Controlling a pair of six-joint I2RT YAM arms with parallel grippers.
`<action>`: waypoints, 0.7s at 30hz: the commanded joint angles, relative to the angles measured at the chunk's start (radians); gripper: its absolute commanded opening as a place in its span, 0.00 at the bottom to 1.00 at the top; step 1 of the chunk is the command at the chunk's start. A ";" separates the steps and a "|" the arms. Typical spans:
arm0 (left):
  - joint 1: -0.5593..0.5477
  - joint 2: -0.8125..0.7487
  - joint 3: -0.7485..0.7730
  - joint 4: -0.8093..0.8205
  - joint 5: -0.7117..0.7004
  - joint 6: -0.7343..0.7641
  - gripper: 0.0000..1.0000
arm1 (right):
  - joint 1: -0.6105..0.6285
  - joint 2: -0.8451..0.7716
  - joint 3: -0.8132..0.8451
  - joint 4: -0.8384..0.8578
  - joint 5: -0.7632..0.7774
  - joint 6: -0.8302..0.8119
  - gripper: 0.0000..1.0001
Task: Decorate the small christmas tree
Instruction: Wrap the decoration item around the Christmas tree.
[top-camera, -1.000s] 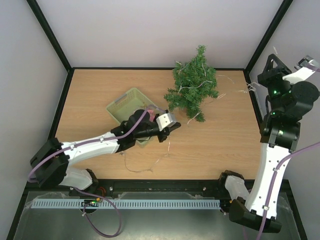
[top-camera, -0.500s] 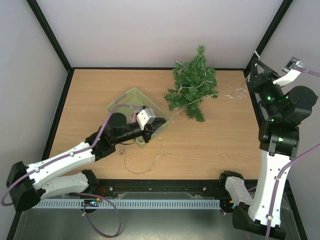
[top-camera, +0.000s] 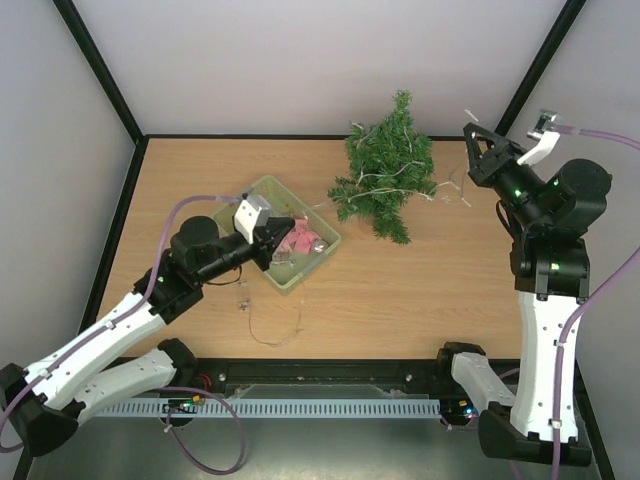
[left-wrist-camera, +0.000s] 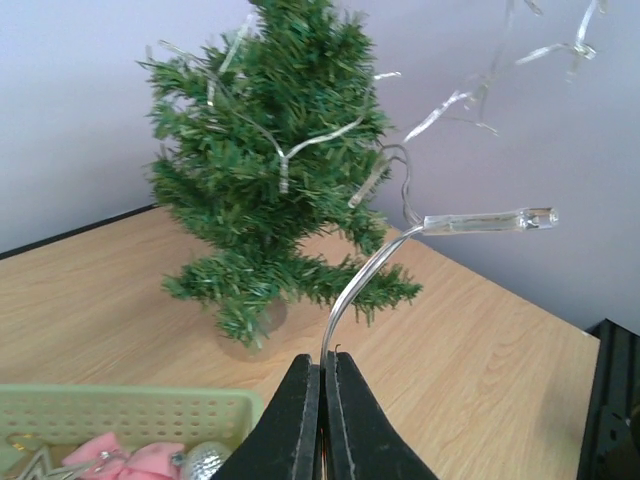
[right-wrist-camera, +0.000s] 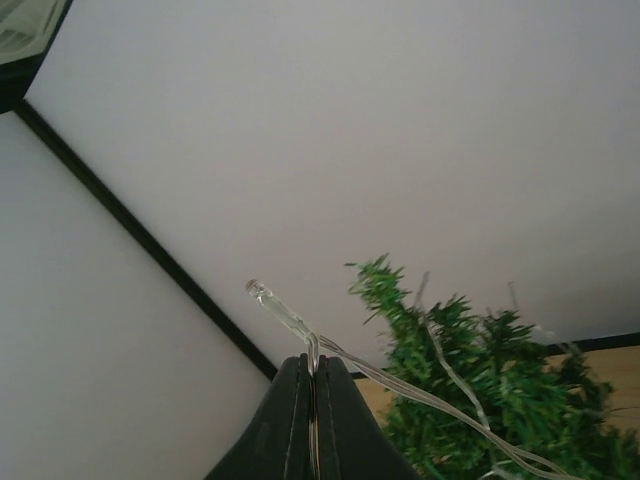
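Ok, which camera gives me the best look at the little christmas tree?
The left wrist view: the small christmas tree stands side-on, nearly whole, with the light string draped on its branches. The top external view shows it whole but foreshortened from above. The right wrist view catches only its upper branches, low in the frame.

I observe the small christmas tree (top-camera: 385, 172) standing upright on its small round base at the far side of the wooden table (top-camera: 430, 285), right of centre and close to the back edge. It is conical and bushy, with dark green needles and lower branches spreading wide. A clear-wire light string (left-wrist-camera: 318, 137) lies loosely across its upper and middle branches, with strands trailing off both sides
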 joint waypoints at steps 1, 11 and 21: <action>0.045 -0.042 0.075 -0.099 -0.012 -0.035 0.02 | 0.042 -0.003 0.010 0.029 -0.094 0.014 0.02; 0.082 -0.095 0.159 -0.232 -0.067 -0.035 0.03 | 0.228 0.022 -0.021 0.065 -0.065 0.005 0.02; 0.098 -0.090 0.146 -0.285 -0.114 -0.121 0.02 | 0.644 0.139 -0.005 0.056 0.144 -0.105 0.02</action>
